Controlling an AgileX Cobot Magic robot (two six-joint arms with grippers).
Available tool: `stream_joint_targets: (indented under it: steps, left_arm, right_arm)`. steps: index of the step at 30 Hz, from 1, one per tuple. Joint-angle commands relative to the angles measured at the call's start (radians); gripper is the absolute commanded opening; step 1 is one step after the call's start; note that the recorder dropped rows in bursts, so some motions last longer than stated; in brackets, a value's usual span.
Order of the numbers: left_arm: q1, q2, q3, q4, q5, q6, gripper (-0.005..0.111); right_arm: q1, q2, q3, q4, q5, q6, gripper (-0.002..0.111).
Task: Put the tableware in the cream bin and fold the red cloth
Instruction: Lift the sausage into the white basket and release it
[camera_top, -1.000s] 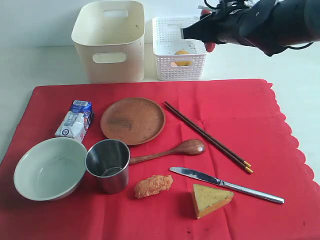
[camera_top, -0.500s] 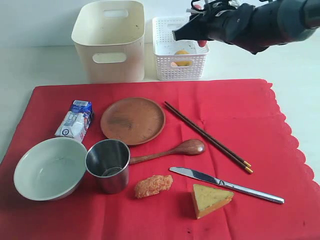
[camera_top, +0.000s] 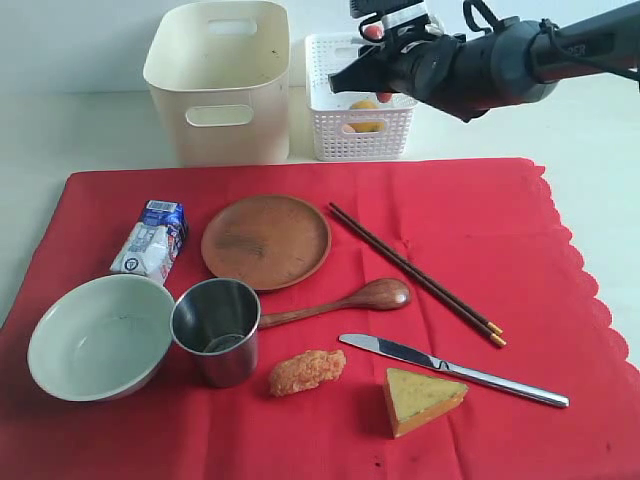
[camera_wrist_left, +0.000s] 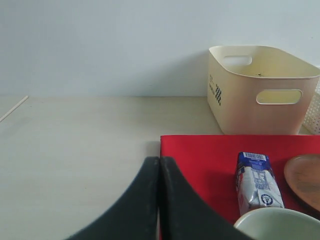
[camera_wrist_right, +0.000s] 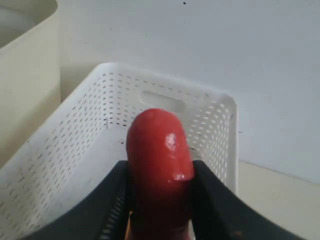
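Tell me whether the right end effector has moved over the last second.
Yes. The right end effector, holding the red sausage, has shifted left in the exterior view, from the right rim of the white lattice basket to over its middle.

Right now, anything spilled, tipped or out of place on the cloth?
Only the milk carton: it lies on its side beside the plate, with no spill visible. The cup and bowl stand upright on the red cloth.

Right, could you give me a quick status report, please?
Left end effector shut, empty. Right end effector shut on sausage, over white basket. Plate, bowl, cup, spoon, chopsticks, knife on red cloth. Carton, cheese among them.
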Motion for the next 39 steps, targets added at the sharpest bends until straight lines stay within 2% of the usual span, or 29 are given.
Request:
stream_joint_targets:
  steps: [1,12,15,19,22,27,30,35,39]
  left_arm:
    - [-0.004,-0.006,-0.003,-0.002,-0.003,0.001,0.001]
    - [-0.004,-0.006,-0.003,-0.002,-0.003,0.001,0.001]
    - [-0.004,-0.006,-0.003,-0.002,-0.003,0.001,0.001]
    - [-0.004,-0.006,-0.003,-0.002,-0.003,0.001,0.001]
    - [-0.004,-0.006,-0.003,-0.002,-0.003,0.001,0.001]
    - [-0.004,-0.006,-0.003,-0.002,-0.003,0.001,0.001]
    - [-0.004,-0.006,-0.003,-0.002,-0.003,0.001,0.001]
    - [-0.004,-0.006,-0.003,-0.002,-0.003,0.001,0.001]
    - [-0.004,-0.006,-0.003,-0.002,-0.003,0.001,0.001]
  right_arm:
    - [-0.001,0.003,-0.011,-0.001,-0.045,0.007,0.018]
    - [-0.001,0.003,-0.011,-0.001,-0.06,0.005,0.062]
    - [-0.001,0.003,-0.011,-0.001,-0.056,0.005,0.069]
    - [-0.001,-0.019,-0.011,-0.001,0.028,0.004,0.069]
    - [-0.001,-0.063,-0.011,-0.001,0.091,-0.008,0.067]
    - [-0.001,-0.157,-0.011,-0.001,0.271,-0.126,0.057]
    - [-0.004,-0.21,-0.011,-0.005,0.378,-0.13,0.046]
    - [-0.021,-0.289,-0.011,-0.048,0.57,-0.125,0.021]
    - [-0.03,-0.342,0.005,-0.069,0.682,-0.115,0.008]
